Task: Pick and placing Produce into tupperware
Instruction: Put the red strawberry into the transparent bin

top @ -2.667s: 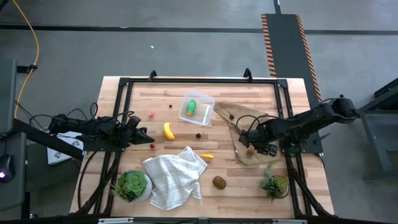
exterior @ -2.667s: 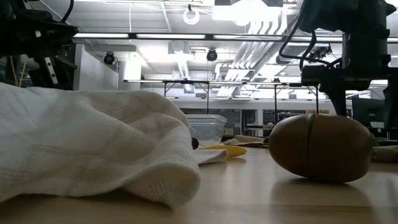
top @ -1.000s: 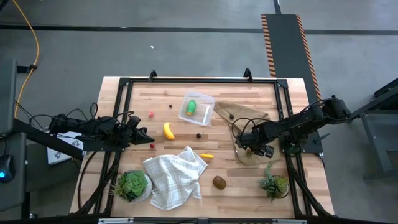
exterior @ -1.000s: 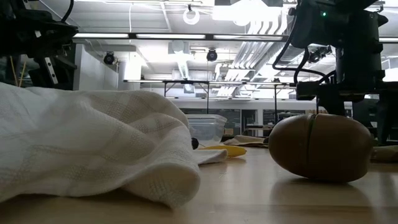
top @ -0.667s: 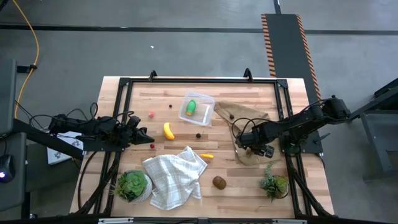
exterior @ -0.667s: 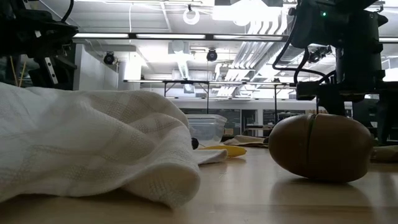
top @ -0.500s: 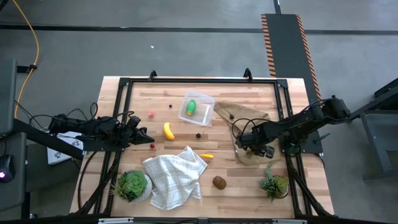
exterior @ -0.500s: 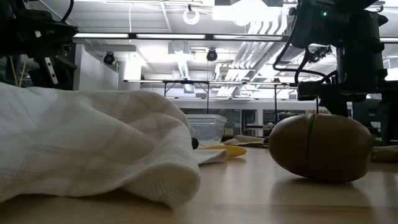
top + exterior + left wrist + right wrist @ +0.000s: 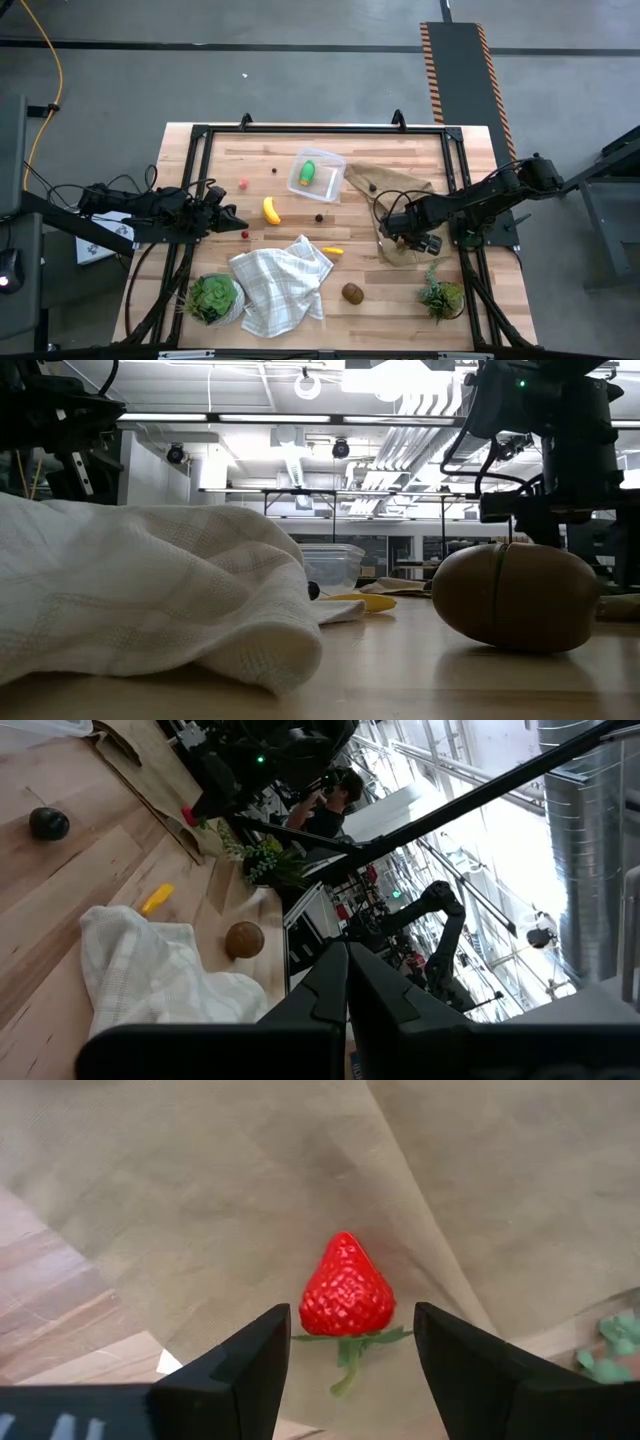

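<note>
Right tool [image 9: 350,1342] hangs over the tan cloth [image 9: 200,1200], fingers spread apart, a red strawberry [image 9: 346,1290] lying right between them, ungripped. The tupperware [image 9: 316,174] sits well off toward the counter's middle. Left tool [image 9: 232,215] waits pressed together, empty, beside the banana [image 9: 271,210].

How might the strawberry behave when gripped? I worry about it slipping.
The strawberry tapers to a point, so it may squirt from the right gripper. It lies on loose brown paper, which could shift underneath.
</note>
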`<act>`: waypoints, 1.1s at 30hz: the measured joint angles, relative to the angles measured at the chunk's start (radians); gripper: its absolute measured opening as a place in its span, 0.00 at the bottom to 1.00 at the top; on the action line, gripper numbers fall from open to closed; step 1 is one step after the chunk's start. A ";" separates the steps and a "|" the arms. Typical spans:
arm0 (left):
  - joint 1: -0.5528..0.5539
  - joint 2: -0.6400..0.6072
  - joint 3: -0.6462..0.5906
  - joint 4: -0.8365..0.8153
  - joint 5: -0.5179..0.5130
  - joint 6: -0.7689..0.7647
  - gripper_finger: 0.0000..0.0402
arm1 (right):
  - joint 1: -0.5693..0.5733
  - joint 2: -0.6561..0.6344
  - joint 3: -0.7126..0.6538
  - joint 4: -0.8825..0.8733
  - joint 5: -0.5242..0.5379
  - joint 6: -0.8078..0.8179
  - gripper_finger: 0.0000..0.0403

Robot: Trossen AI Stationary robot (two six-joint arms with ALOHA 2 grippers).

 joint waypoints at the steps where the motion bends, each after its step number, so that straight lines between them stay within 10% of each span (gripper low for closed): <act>1: 0.000 0.000 0.000 0.000 0.000 0.000 0.00 | 0.000 0.000 0.000 -0.003 -0.003 0.003 0.51; 33: 0.000 0.000 0.000 0.000 0.000 0.000 0.00 | 0.000 0.000 0.000 -0.012 -0.024 -0.001 0.35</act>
